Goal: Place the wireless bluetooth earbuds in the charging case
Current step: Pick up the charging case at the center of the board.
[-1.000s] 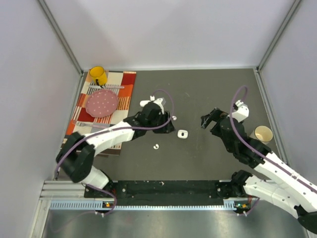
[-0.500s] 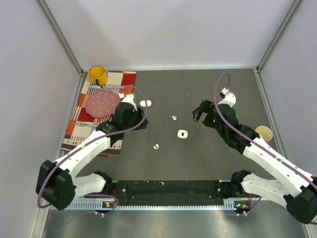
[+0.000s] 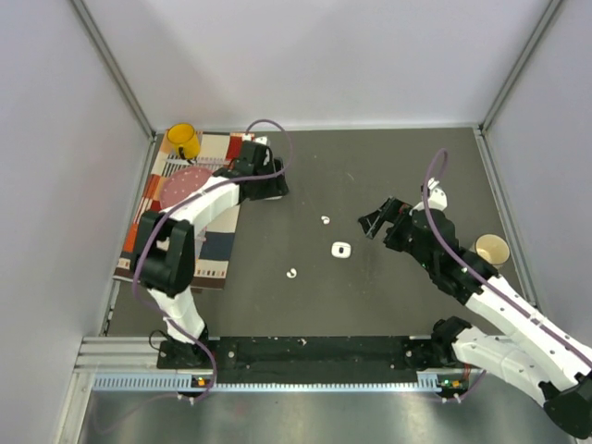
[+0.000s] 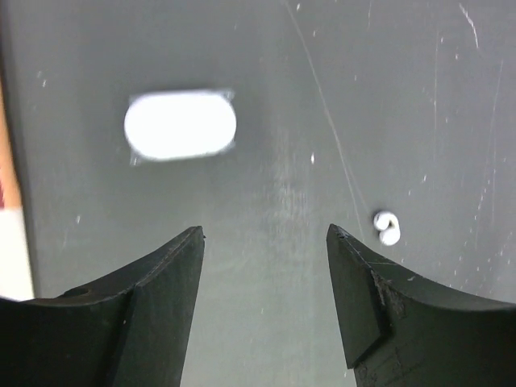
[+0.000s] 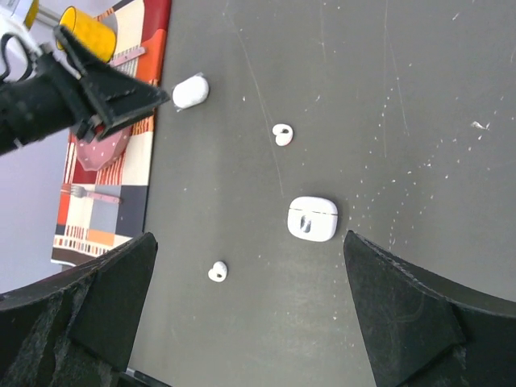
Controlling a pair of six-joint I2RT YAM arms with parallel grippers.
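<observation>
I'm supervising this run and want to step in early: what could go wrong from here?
1. The earbud beside the left gripper is far smaller than its open jaws, so a pinch could flick it away.
2. The white oval case ahead looks shut, so it may need opening first.
3. The squarish case lies loose on the table; pressing an earbud in could slide it.

We see the left arm (image 3: 199, 208) and right arm (image 3: 499, 305) clad in white shells with black joints, each trailed by a looping purple cable (image 3: 267, 121). The left tool (image 4: 264, 234) and right tool (image 5: 246, 242) end in matte black, wedge-shaped fingers (image 4: 153, 306), one faintly scratched along its edge.
</observation>
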